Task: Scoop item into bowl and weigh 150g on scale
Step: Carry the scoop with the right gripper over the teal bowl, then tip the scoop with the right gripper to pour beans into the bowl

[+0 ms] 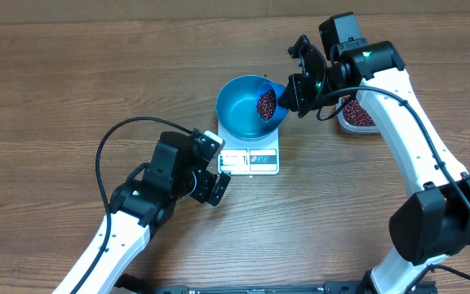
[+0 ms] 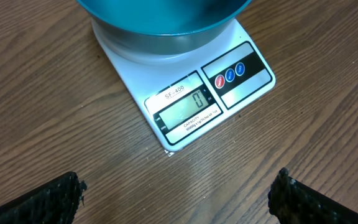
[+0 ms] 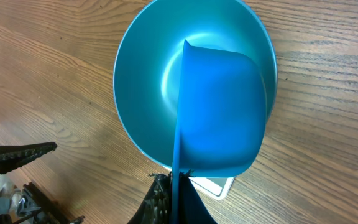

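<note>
The bright blue bowl (image 1: 241,108) stands on the white scale (image 1: 251,160), whose display (image 2: 183,108) reads zero. My right gripper (image 1: 298,88) is shut on the handle of a small blue scoop (image 1: 272,96), holding it tilted over the bowl's right rim. The scoop carries dark red beans (image 1: 266,104). In the right wrist view the scoop's (image 3: 219,112) underside covers the right half of the bowl (image 3: 146,84), and the visible part of the bowl's inside is bare. My left gripper (image 2: 179,200) is open above bare table, just by the scale's front left corner.
A clear tub (image 1: 357,114) holding more red beans sits to the right of the scale, partly under my right arm. My left arm's black cable (image 1: 104,155) loops over the table to the left. Brown wood table (image 1: 55,82) lies all around.
</note>
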`<state>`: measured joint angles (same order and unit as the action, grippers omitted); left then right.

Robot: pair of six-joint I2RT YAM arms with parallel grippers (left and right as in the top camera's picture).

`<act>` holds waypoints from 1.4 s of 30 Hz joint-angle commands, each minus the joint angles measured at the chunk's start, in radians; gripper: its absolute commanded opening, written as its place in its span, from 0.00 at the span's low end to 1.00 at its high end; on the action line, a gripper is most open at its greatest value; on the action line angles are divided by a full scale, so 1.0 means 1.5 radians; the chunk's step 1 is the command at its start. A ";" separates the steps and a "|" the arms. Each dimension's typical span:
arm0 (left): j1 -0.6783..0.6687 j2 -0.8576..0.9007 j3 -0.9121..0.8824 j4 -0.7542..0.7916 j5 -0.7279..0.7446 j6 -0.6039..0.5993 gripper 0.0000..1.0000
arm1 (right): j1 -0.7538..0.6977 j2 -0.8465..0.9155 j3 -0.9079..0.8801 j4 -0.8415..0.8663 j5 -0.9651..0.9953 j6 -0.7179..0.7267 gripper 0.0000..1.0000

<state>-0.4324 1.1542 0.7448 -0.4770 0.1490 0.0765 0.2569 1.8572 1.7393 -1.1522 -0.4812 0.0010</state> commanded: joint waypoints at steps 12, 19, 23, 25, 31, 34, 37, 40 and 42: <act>-0.003 -0.003 -0.002 0.003 -0.002 -0.011 1.00 | 0.029 -0.008 0.020 0.023 0.095 0.002 0.04; -0.003 -0.003 -0.002 0.003 -0.002 -0.012 1.00 | 0.081 -0.008 0.035 0.052 0.191 -0.001 0.04; -0.003 -0.003 -0.002 0.003 -0.002 -0.011 0.99 | 0.125 -0.008 0.060 0.052 0.305 -0.001 0.04; -0.003 -0.003 -0.002 0.003 -0.002 -0.011 1.00 | 0.149 -0.008 0.066 0.052 0.352 -0.011 0.04; -0.003 -0.003 -0.002 0.003 -0.002 -0.011 1.00 | 0.230 -0.008 0.067 0.050 0.528 -0.021 0.04; -0.003 -0.003 -0.002 0.003 -0.002 -0.011 1.00 | 0.262 -0.008 0.067 0.049 0.596 -0.021 0.04; -0.003 -0.003 -0.002 0.003 -0.002 -0.011 1.00 | 0.278 -0.008 0.067 0.048 0.618 -0.024 0.04; -0.003 -0.003 -0.002 0.003 -0.002 -0.011 0.99 | 0.281 -0.008 0.067 0.047 0.620 -0.023 0.04; -0.003 -0.003 -0.002 0.003 -0.002 -0.012 1.00 | 0.281 -0.008 0.067 0.044 0.620 -0.023 0.04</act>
<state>-0.4324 1.1542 0.7444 -0.4770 0.1490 0.0765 0.6765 1.8576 1.8065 -1.0878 0.4084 -0.0303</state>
